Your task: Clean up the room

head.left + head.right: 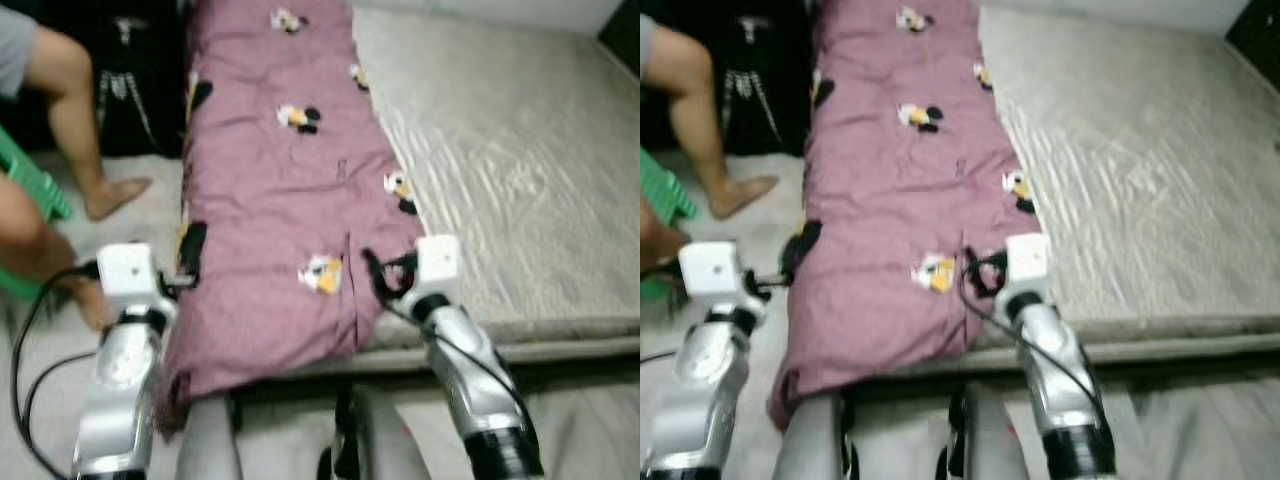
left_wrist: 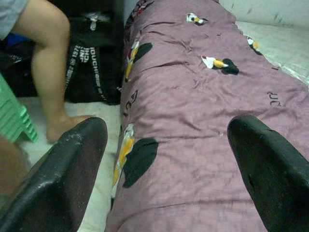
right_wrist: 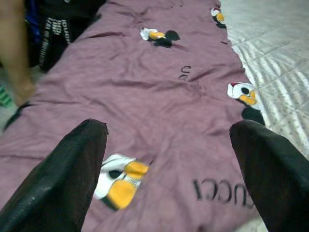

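A mauve quilt (image 1: 285, 190) printed with cartoon-duck patches lies folded into a long strip along the left side of a bed, running from the near edge to the far end. Its left edge hangs over the side of the bed toward the floor. To its right the grey quilted mattress (image 1: 500, 170) is bare.

The left gripper (image 2: 164, 159) hovers at the near left corner of the quilt, by the overhanging edge, its two black fingers spread wide apart with nothing between them. The right gripper (image 3: 169, 164) hovers over the near end of the quilt, close to its right edge and a duck patch (image 1: 322, 274), fingers likewise spread wide and holding nothing.

On the floor to the left of the bed a person's bare leg (image 1: 75, 110) stands beside a green plastic stool (image 1: 30, 185). Behind it, a black bag (image 2: 89, 58) with white lettering rests against the side of the bed.
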Robot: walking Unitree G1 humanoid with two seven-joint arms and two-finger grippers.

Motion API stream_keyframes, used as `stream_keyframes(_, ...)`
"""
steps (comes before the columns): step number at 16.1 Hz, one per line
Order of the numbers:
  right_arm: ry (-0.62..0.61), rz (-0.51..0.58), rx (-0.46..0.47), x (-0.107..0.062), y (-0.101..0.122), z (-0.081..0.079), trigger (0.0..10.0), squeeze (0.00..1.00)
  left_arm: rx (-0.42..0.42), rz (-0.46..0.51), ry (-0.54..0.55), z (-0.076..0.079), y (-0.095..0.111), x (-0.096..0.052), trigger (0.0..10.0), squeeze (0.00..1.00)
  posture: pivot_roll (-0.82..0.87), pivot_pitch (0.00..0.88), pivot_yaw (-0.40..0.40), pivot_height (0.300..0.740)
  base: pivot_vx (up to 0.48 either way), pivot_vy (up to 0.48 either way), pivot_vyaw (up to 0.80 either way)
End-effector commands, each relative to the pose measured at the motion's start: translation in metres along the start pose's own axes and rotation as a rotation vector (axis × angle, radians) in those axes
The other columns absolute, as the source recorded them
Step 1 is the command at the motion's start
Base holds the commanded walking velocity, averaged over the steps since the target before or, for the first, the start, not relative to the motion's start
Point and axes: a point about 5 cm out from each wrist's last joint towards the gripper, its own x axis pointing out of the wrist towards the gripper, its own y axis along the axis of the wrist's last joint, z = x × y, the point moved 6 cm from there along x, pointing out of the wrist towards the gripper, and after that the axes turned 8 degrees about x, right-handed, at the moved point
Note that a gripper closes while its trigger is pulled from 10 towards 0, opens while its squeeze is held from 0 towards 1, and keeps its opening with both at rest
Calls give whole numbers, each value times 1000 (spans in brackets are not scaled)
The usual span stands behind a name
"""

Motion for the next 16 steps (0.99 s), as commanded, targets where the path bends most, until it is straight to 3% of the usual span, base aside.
stream_keyframes(1,-45,-47,-22,-4,-11,17,10000,0,-8,-23,-19,8,-4,-3,10000,0,6,170,-122,627,0,0,0)
stream_keyframes(4,0,-133,-16,-3,-31,7,10000,0,27,-63,27,-8,-13,-20,10000,0,55,204,-128,627,0,0,0)
stream_keyframes(7,94,-187,-23,8,-43,-15,10000,0,53,-108,78,-27,-20,-45,10000,0,97,245,-134,617,0,0,0)
stream_keyframes(11,156,-253,14,11,-60,-30,10000,0,76,-124,90,-32,-14,-62,10000,0,145,304,-121,582,0,0,0)
stream_keyframes(16,212,-302,-7,21,-77,-47,10000,0,91,-129,100,-34,-1,-76,10000,0,196,346,-121,582,0,0,0)
